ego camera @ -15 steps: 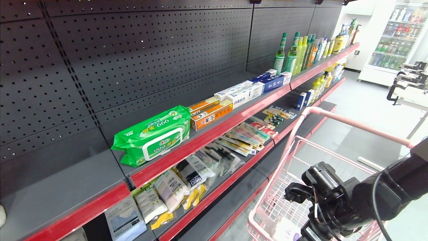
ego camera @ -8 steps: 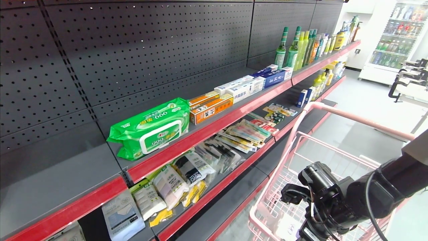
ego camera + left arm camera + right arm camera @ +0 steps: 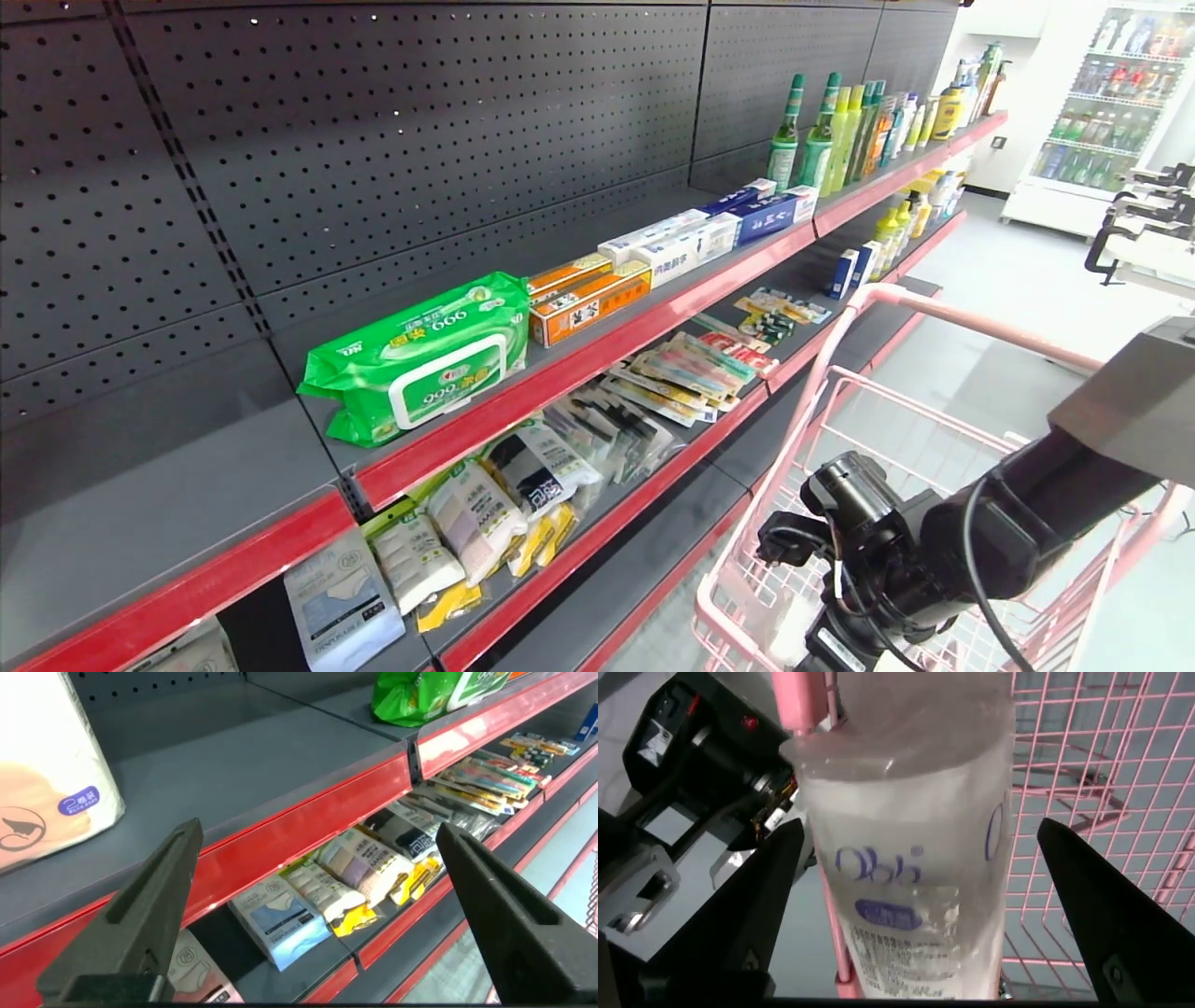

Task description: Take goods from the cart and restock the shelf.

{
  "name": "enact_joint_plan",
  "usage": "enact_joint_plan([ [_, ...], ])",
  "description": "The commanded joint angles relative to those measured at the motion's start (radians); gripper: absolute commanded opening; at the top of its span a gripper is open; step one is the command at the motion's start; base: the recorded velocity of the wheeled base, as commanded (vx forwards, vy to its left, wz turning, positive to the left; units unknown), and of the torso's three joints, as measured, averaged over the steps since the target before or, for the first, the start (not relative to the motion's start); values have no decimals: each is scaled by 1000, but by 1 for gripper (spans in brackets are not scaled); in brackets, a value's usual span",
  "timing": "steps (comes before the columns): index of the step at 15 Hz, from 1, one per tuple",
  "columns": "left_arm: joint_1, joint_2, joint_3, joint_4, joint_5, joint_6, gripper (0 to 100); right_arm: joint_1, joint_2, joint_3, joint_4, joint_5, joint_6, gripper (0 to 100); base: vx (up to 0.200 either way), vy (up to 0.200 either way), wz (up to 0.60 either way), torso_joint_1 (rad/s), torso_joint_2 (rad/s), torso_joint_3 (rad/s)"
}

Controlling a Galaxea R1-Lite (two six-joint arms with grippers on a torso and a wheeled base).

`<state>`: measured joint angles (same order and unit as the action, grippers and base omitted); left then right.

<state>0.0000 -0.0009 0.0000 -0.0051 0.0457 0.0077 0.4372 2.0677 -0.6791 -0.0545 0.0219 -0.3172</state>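
Observation:
My right arm hangs down into the pink cart [image 3: 845, 322] at the lower right of the head view. In the right wrist view my right gripper [image 3: 922, 831] is open and straddles a clear plastic pack [image 3: 910, 859] with blue print, which leans against the cart's pink rim [image 3: 799, 700]. A gap shows between one finger and the pack. In the head view the pack [image 3: 789, 627] is a white patch below the wrist. My left gripper [image 3: 318, 833] is open with nothing in it, level with the grey shelf board [image 3: 243, 761] and its red edge.
The upper shelf [image 3: 597, 359] carries a green wipes pack [image 3: 420, 359], orange and white boxes [image 3: 588, 303] and green bottles [image 3: 822, 140]. Pouches [image 3: 476, 523] and flat packs fill the shelf below. A white and peach tissue pack [image 3: 47, 784] lies on the left shelf board.
The head camera tilted at first, so the whole picture shifted. Since then my right arm has moved left and lower inside the cart.

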Motion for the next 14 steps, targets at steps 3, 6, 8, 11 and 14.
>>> enact_joint_plan([
  [3,0,1,0,-1,0,0,100,-26,54,7,-47,-5,-2,100,0,0,0,0,0,0],
  [6,0,1,0,-1,0,3,100,-46,46,6,-47,-7,-8,100,0,0,0,0,0,0],
  [8,0,1,0,-1,0,3,100,-57,45,6,-47,-7,-8,100,0,0,0,0,0,0],
  [11,0,1,0,-1,0,9,100,-60,22,4,-47,-2,-8,100,0,0,0,0,0,0],
  [14,0,1,0,-1,0,11,100,-61,8,3,-45,0,-8,100,0,0,0,0,0,0],
])
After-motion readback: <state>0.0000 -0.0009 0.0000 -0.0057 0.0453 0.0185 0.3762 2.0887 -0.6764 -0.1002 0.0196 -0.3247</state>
